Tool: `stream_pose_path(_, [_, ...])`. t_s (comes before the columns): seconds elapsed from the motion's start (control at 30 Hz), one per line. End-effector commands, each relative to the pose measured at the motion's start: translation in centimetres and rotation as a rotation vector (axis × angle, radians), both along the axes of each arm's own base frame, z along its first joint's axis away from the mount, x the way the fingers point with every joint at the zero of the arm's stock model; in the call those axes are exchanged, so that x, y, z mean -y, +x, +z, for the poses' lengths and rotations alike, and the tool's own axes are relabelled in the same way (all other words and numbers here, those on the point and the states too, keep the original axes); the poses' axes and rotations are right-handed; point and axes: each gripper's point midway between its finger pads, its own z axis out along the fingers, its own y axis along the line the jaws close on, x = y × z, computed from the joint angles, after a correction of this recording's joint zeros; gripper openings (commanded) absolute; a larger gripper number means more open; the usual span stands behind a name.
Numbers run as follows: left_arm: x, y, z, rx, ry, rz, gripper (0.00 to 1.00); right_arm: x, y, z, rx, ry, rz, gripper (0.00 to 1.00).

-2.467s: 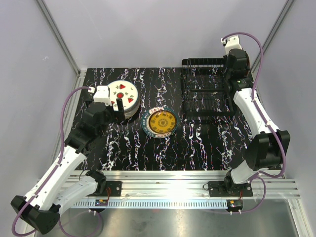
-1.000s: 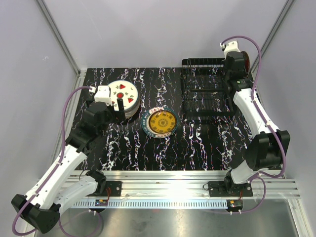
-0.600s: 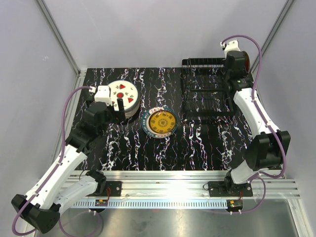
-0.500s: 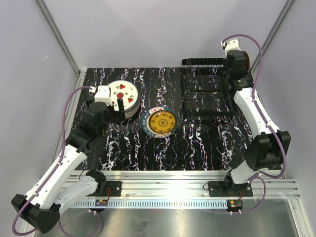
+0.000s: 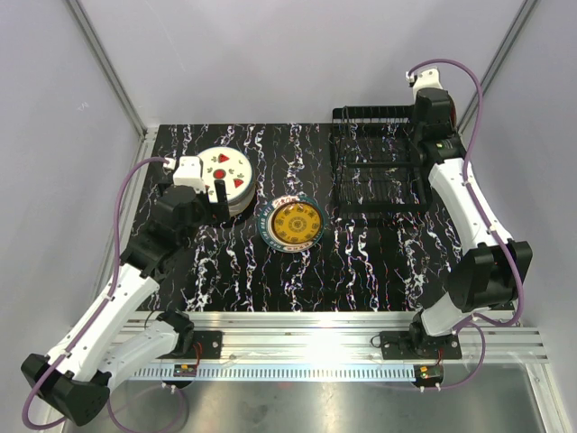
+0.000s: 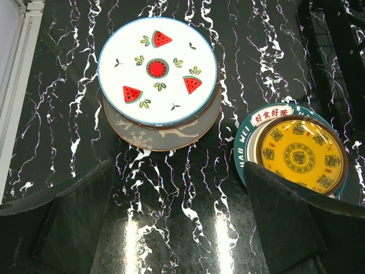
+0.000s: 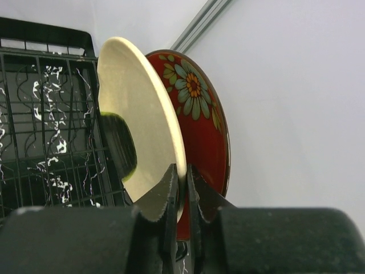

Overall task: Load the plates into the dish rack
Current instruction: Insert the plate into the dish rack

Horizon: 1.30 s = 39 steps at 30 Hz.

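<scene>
1. The right pincer (image 7: 182,191) is clamped on the rim of a cream round ceramic plate (image 7: 142,114), held on edge above the tabletop's far right corner.
2. A red floral ceramic plate (image 7: 202,120) stands just behind it; whether that one is gripped too is unclear.
3. The black wire dish rack (image 5: 379,171) lies beneath, in that corner.
4. The left pincer (image 6: 179,171), fingers spread apart, is just beside a white watermelon-patterned plate (image 6: 158,71) topping a stack near the left edge.

The desk (image 6: 181,191) is black veined with white, the dish rack (image 5: 379,171) black, the watermelon plate (image 6: 157,71) white with red slices and a blue rim, the snowflake plate (image 6: 154,137) grey-brown with pale branches, the brown-rimmed plate on the teal-rimmed one (image 6: 293,151) yellow, the cream plate (image 7: 145,108) marked with a green-edged dark patch, and the floral plate (image 7: 201,117) red with teal-petalled daisies.
</scene>
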Motion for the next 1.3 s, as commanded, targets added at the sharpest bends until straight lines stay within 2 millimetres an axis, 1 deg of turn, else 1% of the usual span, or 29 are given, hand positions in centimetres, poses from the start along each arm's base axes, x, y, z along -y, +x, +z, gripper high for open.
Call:
stream_pose_path(0.0, [0.6,0.5,1.2,0.042,-0.028,-0.015,0.99,-0.3,-0.7,2.9,0.051,0.023,0.0,0.07])
stream_pose_path(0.07, [0.6,0.5,1.3,0.044,-0.028,-0.014,0.99,-0.4,-0.8,2.9,0.049,0.035,0.0,0.07])
stream_pose_path(0.23, [0.6,0.5,1.2,0.041,-0.027,-0.015,0.99,-0.2,-1.0,1.9,0.023,0.05,-0.015,0.07])
stream_pose_path(0.33, [0.6,0.5,1.2,0.041,-0.027,-0.015,0.99,-0.2,-1.0,1.4,0.012,0.053,-0.026,0.03])
stream_pose_path(0.4, [0.7,0.5,1.2,0.04,-0.028,-0.017,0.99,-0.3,-0.8,1.5,0.018,0.065,-0.023,0.0])
stream_pose_path(0.47, [0.7,0.6,1.2,0.04,-0.028,-0.018,0.99,-0.3,-0.6,1.4,0.015,0.064,-0.026,0.0])
stream_pose_path(0.5, [0.7,0.5,1.2,0.041,-0.029,-0.02,0.99,-0.3,-0.5,2.0,0.024,0.067,-0.031,0.0])
stream_pose_path(0.57, [0.7,0.5,1.1,0.039,-0.027,-0.018,0.99,-0.4,-0.1,2.1,0.023,0.066,-0.036,0.0])
stream_pose_path(0.6, [0.7,0.5,1.2,0.041,-0.029,-0.018,0.99,-0.1,-0.1,2.8,0.034,0.063,-0.05,0.0])
stream_pose_path(0.63, [0.7,0.5,1.1,0.037,-0.027,-0.018,0.99,-0.1,0.1,2.7,0.031,0.062,-0.055,0.0])
stream_pose_path(0.7, [0.6,0.5,1.2,0.04,-0.028,-0.017,0.99,0.2,0.1,3.4,0.046,0.065,-0.077,0.0])
stream_pose_path(0.8, [0.7,0.5,1.1,0.039,-0.027,-0.018,0.99,0.5,0.2,3.8,0.052,0.066,-0.106,0.0])
stream_pose_path(0.9, [0.7,0.5,1.2,0.041,-0.029,-0.018,0.99,0.6,0.4,3.8,0.049,0.065,-0.119,0.0])
stream_pose_path(1.03, [0.7,0.5,1.3,0.041,-0.029,-0.018,0.99,0.7,0.5,3.2,0.027,0.056,-0.127,0.0])
stream_pose_path(1.27, [0.7,0.4,1.3,0.042,-0.031,-0.023,0.99,0.3,0.3,2.4,0.005,0.098,-0.123,0.0])
